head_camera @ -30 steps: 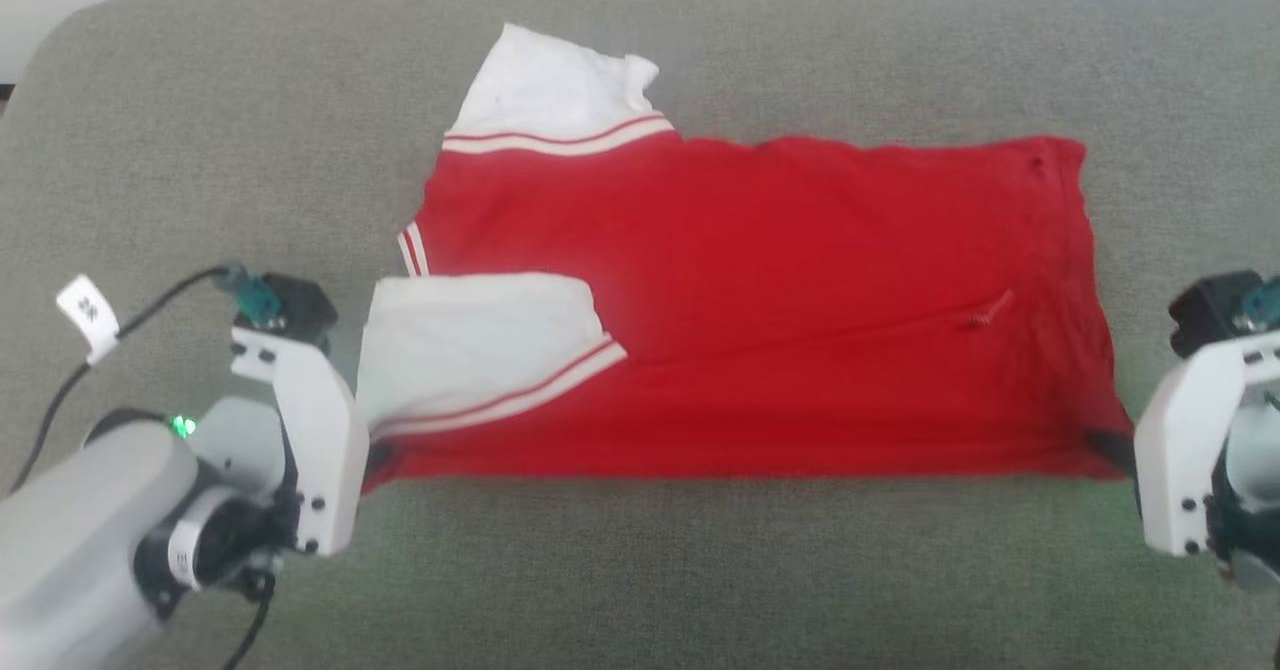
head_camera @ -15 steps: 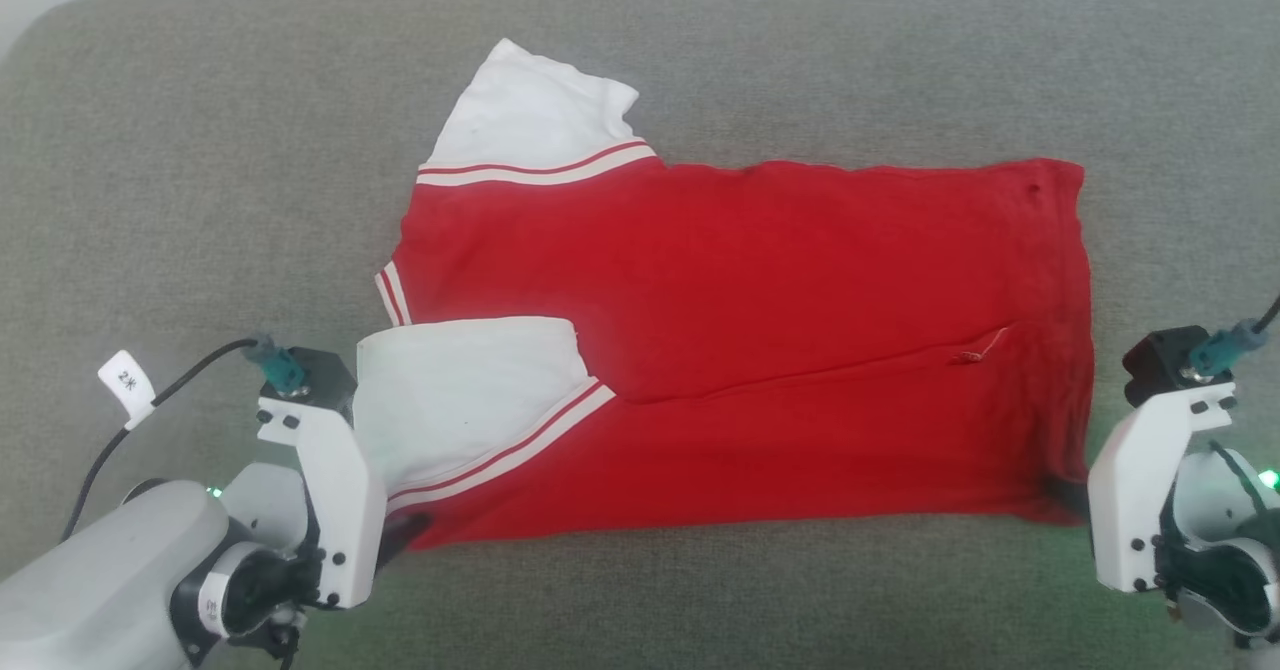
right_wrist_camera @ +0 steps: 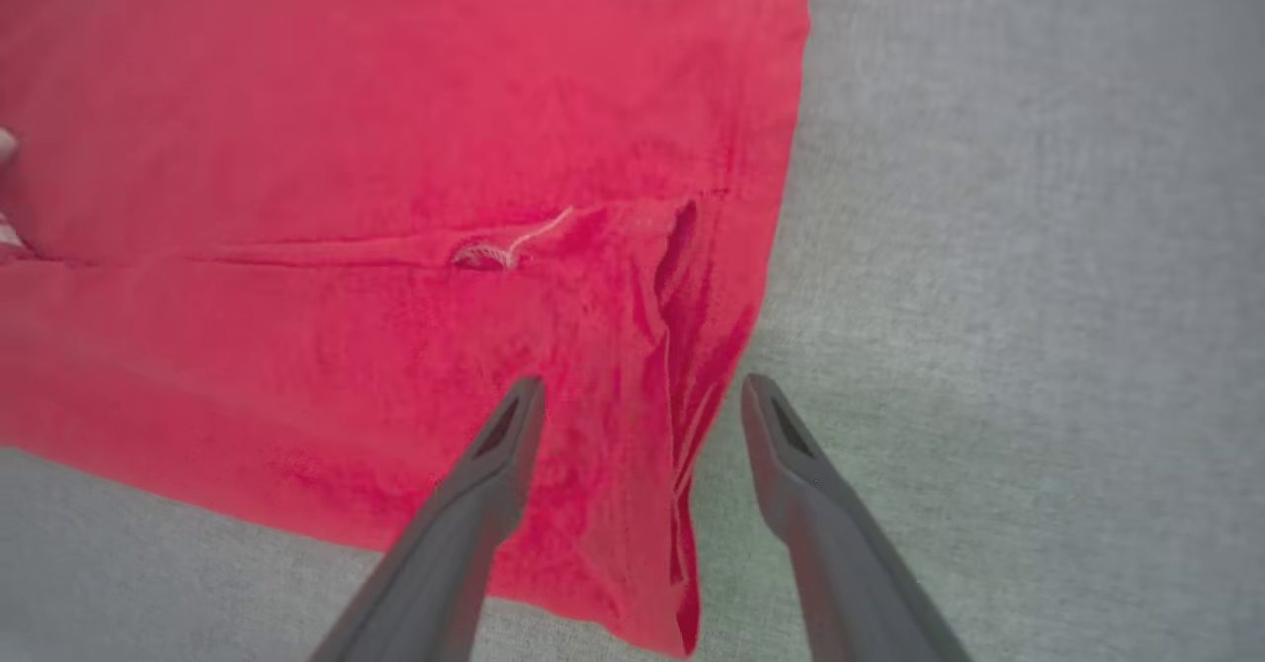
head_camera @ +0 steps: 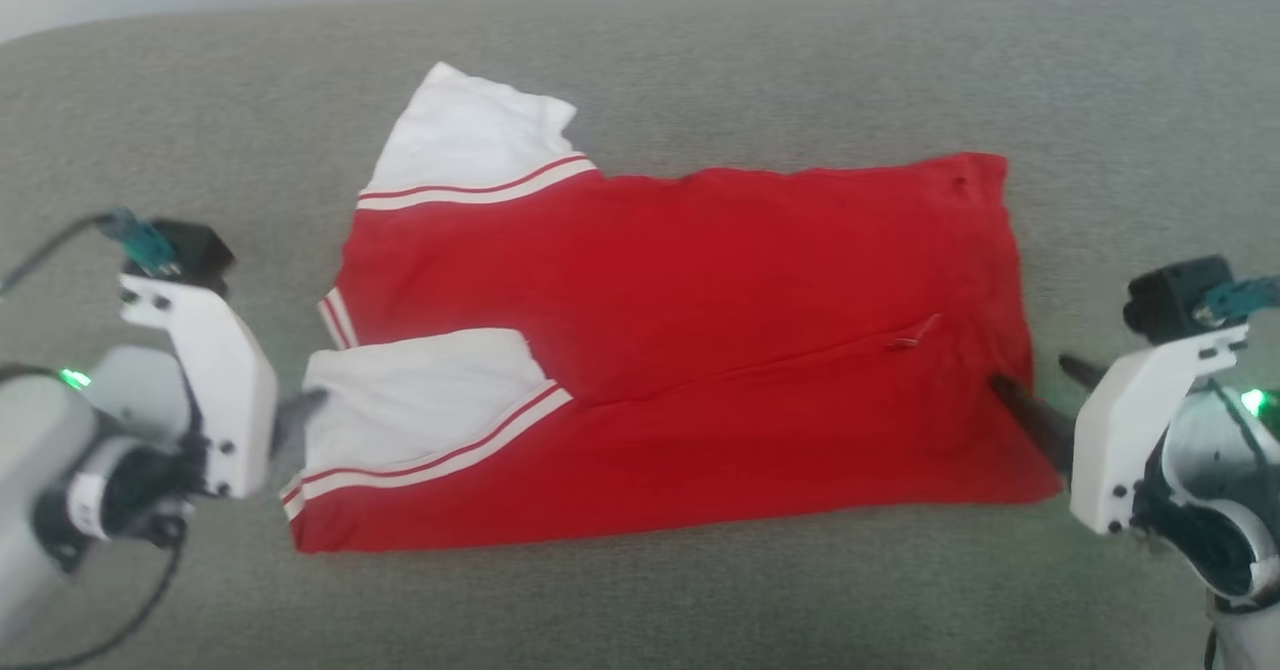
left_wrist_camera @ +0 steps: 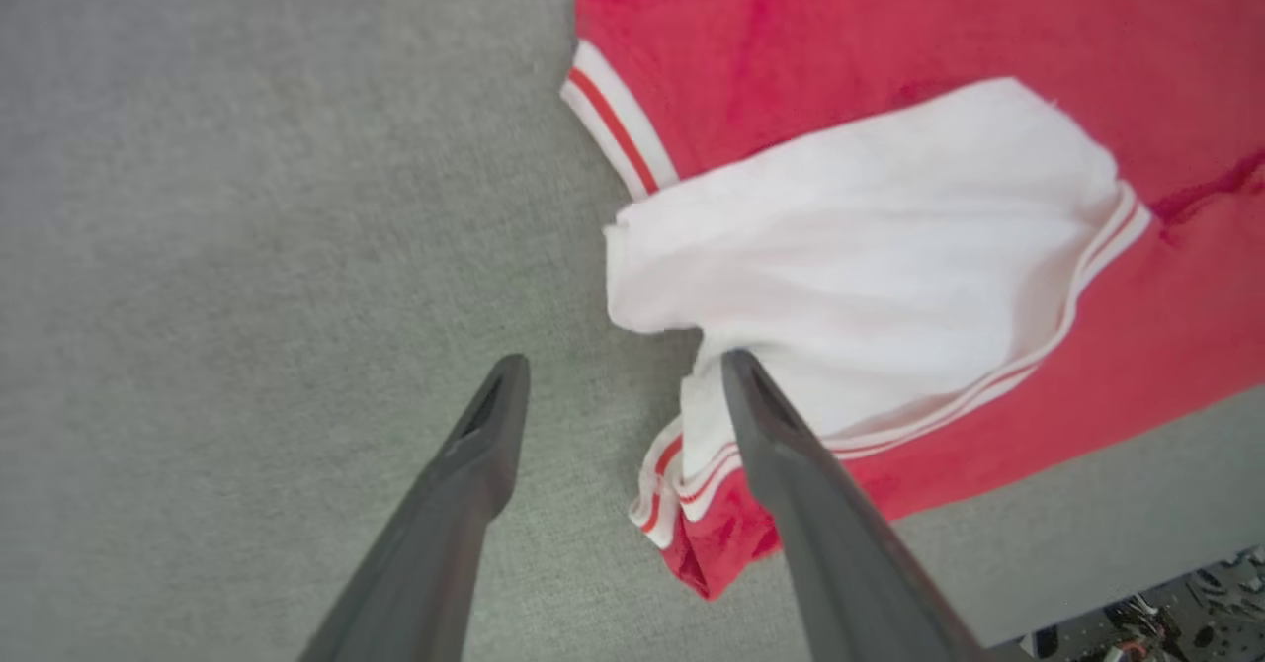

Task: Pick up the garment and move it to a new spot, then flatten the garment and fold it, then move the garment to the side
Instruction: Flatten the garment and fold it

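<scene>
ROBOT ARMS FLANK A RED SHIRT: A red garment [head_camera: 680,350] lies flat near the middle of a grey fabric surface [head_camera: 640,610], its length running from 9 o'clock to 3 o'clock as seen from the robot's side.

Nearest the robot, at the garment's 9 o'clock, the left gripper [left_wrist_camera: 623,364] has its two dark fingers spread wide and grips nothing. In the left wrist view one finger stands over bare grey fabric. The other stands over the corner where the white near sleeve [head_camera: 420,400] meets the red hem, and whether it touches the cloth cannot be told.

At 3 o'clock the right gripper [head_camera: 1035,375] is likewise spread and empty. One finger is over red cloth and the other over the grey surface, with the shirt's rumpled side edge lying beneath the gap between them.

The near sleeve is folded onto the red body at about 8 o'clock, its red-and-white striped band running aslant. From there a long crease [head_camera: 760,365] runs toward 3 o'clock and ends beside a short pale thread [head_camera: 915,335]. A strip of striped trim [head_camera: 335,318] shows at the 9 o'clock edge.

Farther off, at 11 o'clock, the far sleeve [head_camera: 465,135] juts past the red body onto the grey fabric, banded with the same stripes.
</scene>
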